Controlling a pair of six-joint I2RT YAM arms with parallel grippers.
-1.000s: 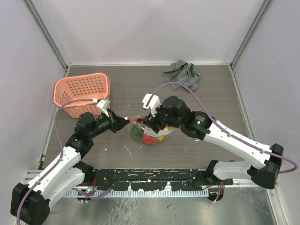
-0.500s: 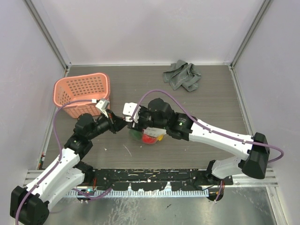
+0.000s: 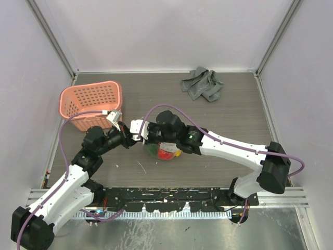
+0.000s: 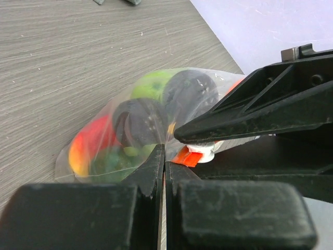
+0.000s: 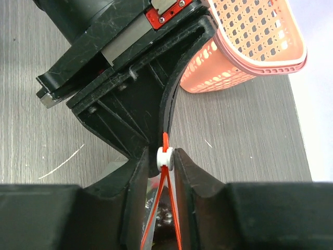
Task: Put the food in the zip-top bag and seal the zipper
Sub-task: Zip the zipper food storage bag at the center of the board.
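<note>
1. The pink basket point(image 3: 92, 103) stands at the far left of the worktop point(image 3: 234, 120), well apart from the bag. The left arm's purple cable arcs across the basket's near side.
2. Just right of and nearer than the basket, the left gripper point(image 3: 133, 136) points right. Its fingers are clenched on the left end of the zip-top bag point(image 3: 165, 149), where the zipper point(image 4: 184, 156) comes out between them.
3. The right gripper point(image 5: 165, 165) points left and meets the left one tip to tip. Its two fingers press against either side of the white slider point(image 4: 202, 151), grasping it. The slider sits on the red-orange zipper just beside the left fingertips, so the two grippers crowd the same end of the bag.
4. The bag hangs from the left gripper, under the right wrist. The food point(image 4: 148, 86) is inside it: green, red-orange and dark pieces pressed together against the clear plastic.
5. A crumpled grey cloth point(image 3: 203, 84) lies at the far right, well apart from the bag and both arms.
</note>
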